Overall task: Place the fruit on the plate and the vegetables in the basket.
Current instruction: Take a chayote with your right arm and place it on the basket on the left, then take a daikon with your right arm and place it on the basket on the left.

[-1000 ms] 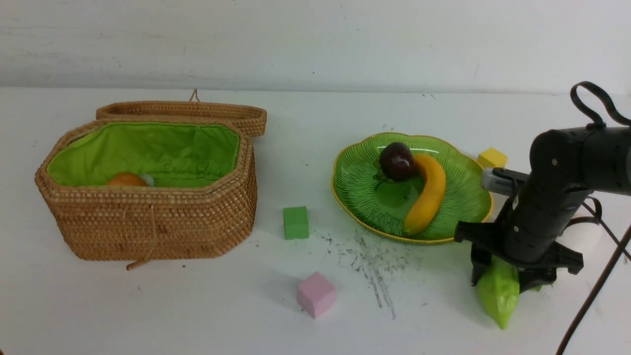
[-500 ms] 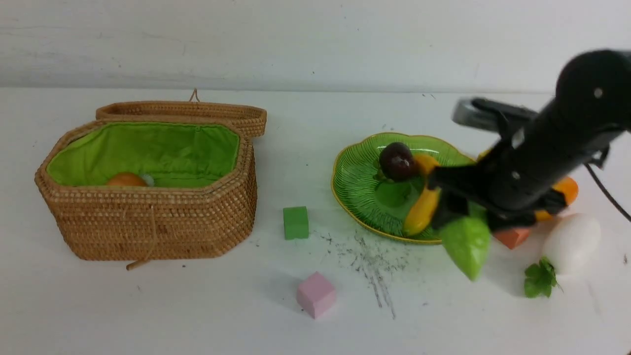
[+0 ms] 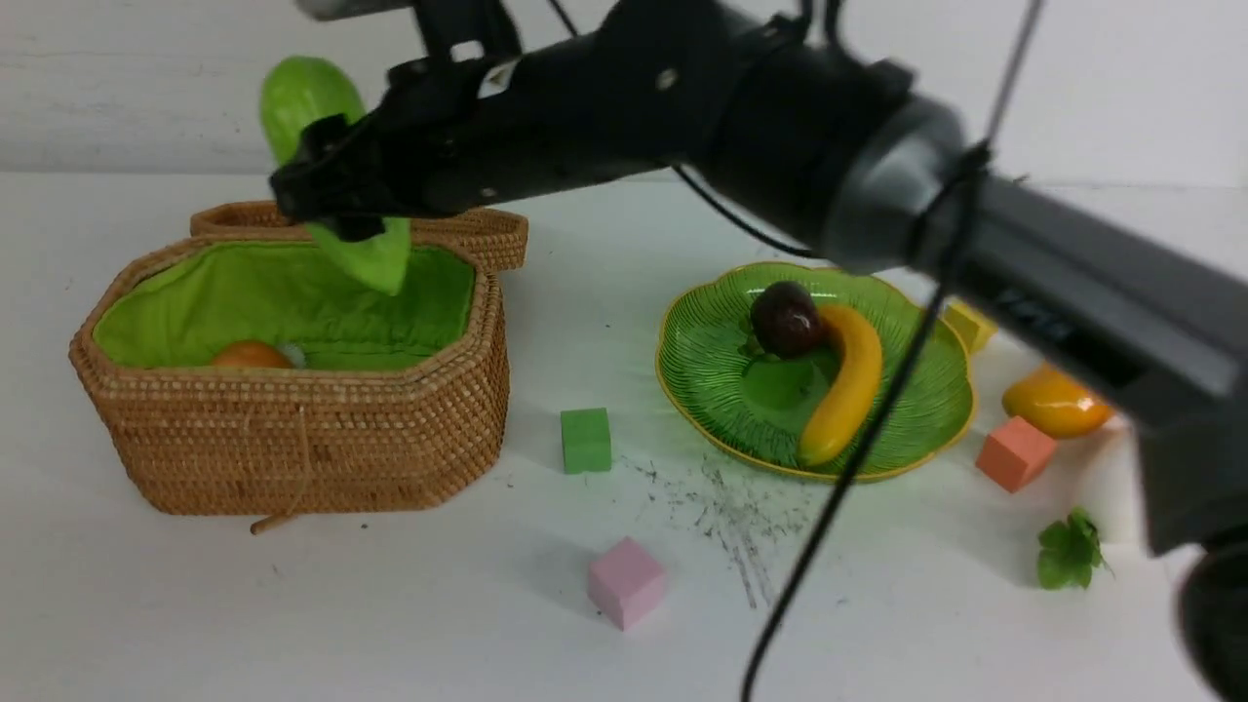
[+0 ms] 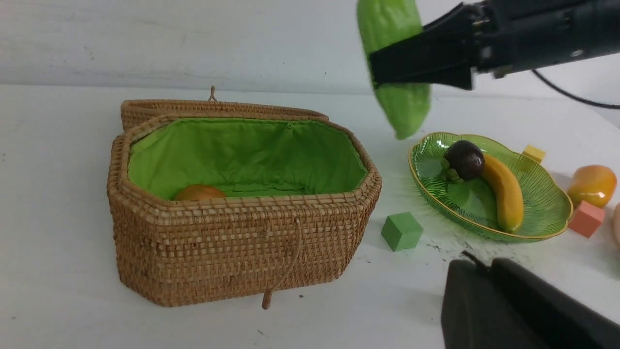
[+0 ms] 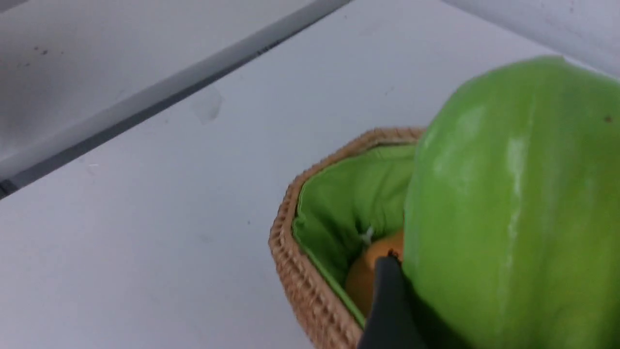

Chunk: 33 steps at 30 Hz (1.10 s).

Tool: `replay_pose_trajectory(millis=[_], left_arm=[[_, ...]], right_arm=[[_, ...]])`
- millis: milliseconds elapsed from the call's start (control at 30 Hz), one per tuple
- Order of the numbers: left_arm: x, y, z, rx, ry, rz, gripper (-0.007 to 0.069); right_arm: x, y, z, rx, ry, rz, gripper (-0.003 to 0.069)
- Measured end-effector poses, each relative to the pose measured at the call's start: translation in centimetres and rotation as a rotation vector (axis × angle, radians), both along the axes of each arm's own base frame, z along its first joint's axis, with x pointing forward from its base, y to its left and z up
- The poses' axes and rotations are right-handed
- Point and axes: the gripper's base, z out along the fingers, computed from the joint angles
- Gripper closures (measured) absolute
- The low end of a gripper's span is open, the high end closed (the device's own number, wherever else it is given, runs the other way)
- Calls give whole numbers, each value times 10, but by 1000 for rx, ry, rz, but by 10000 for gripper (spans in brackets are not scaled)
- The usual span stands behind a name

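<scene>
one green piece high by the basket, drop not yet safe

biggest worry is the basket: its lid lies folded back at 12 o'clock. the front view sets the piece near that rim, while the left wrist view sets it out past the 3 o'clock end. the views disagree, so i cannot tell whether it hangs over the opening. released now, it could strike rim or lid and roll onto the table. next, the piece itself: the right gripper is clamped across its middle. the skin looks smooth and waxy on a tapering body, so it may slide in the grip or tumble when dropped from this height. smallest, the round orange thing lies at the basket's 9 o'clock end; a hard landing on it could bounce the piece out. the left gripper sits low near the table, jaws together, nothing seen in them.

the piece is light green and glossy, with shallow ridges along its length. it has a broad rounded top, and the pointed end hangs down toward 5 o'clock in the front view. one small dark speck marks it.
</scene>
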Motion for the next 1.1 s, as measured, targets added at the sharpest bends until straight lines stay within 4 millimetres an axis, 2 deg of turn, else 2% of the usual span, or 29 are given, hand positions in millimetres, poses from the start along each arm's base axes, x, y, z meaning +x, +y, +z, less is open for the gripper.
replay_pose_trajectory(millis=[100, 133, 233, 300, 367, 500, 600, 667, 733, 800, 867, 900, 1033, 1067, 1100], left_arm=[[0, 0, 0, -5, 4, -2, 586], [0, 0, 0, -8, 7, -4, 586], [-1, -1, -1, -9, 12, -12, 585], [-1, -1, -1, -2, 12, -17, 585], [-1, -1, -1, 9, 9, -20, 585], [-1, -2, -2, 54, 0, -41, 585], [-3, -6, -3, 95, -1, -95, 585], [-5, -9, -4, 105, 6, -141, 585], [-8, -13, -6, 101, 21, -184, 585], [-10, -16, -7, 101, 35, -230, 585], [-11, -17, -7, 99, 40, -250, 585], [-13, -19, -8, 97, 45, -276, 585], [-14, -21, -8, 92, 47, -297, 581], [-14, -21, -8, 92, 47, -298, 581], [-14, -21, -8, 91, 47, -299, 579]], right_arm=[[18, 16, -30, 2, -12, -15, 190], [20, 18, -34, 0, -10, -16, 177], [25, 21, -48, -27, -6, -13, 39], [23, 20, -46, -48, 1, 1, -7], [18, 17, -41, -74, 21, 20, -12], [-3, -5, -8, -200, 114, 52, 59], [-25, -45, 29, -391, 206, -13, 221], [-30, -76, 48, -505, 211, -129, 370], [-28, -97, 57, -548, 198, -224, 486], [-22, -122, 58, -589, 218, -340, 621], [-19, -137, 57, -599, 238, -392, 658], [-15, -160, 47, -622, 304, -459, 672], [-10, -228, 21, -623, 503, -662, 656], [-9, -232, 19, -621, 516, -676, 654], [-4, -264, 5, -603, 610, -785, 631]])
